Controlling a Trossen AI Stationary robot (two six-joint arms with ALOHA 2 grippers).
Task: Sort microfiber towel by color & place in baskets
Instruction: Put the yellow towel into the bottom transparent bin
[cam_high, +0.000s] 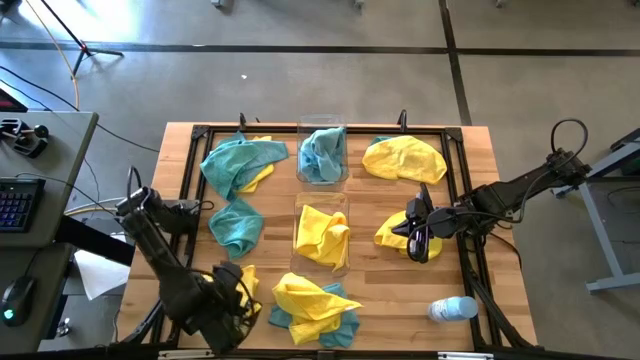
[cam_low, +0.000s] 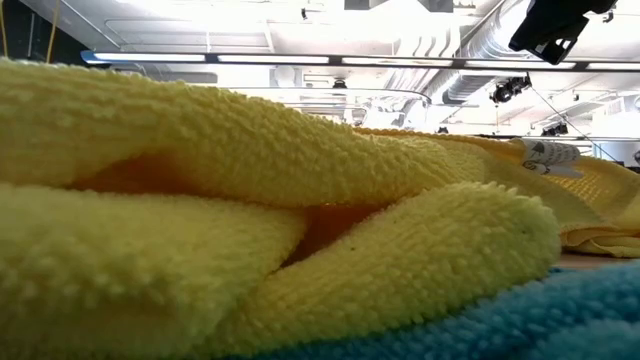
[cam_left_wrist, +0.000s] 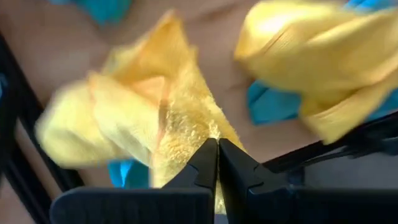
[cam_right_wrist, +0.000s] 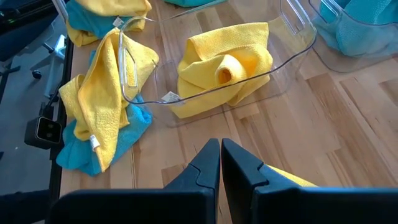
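yellow pile (cam_low: 250, 200) fills the low view, pressed close to the lens over a teal cloth (cam_low: 520, 320); deep nap and soft folds are shown, so the towels are judged light, limp and non-slip, best pinched at a raised fold.

from above, the left gripper (cam_high: 243, 290) is seen at the table's near left edge on a small yellow towel (cam_high: 247, 277). the right gripper (cam_high: 420, 238) is over another yellow towel (cam_high: 396, 232). a yellow bin (cam_high: 322, 236) and a teal bin (cam_high: 322, 152) are each loaded by colour; loose towels are scattered around.

in the left wrist view, the fingers (cam_left_wrist: 202, 168) are seen pinched tight on a ridge of yellow cloth (cam_left_wrist: 180, 124).

in the right wrist view, the fingers (cam_right_wrist: 208, 165) are seen closed, with yellow cloth (cam_right_wrist: 292, 180) just beneath; a grip cannot be confirmed.
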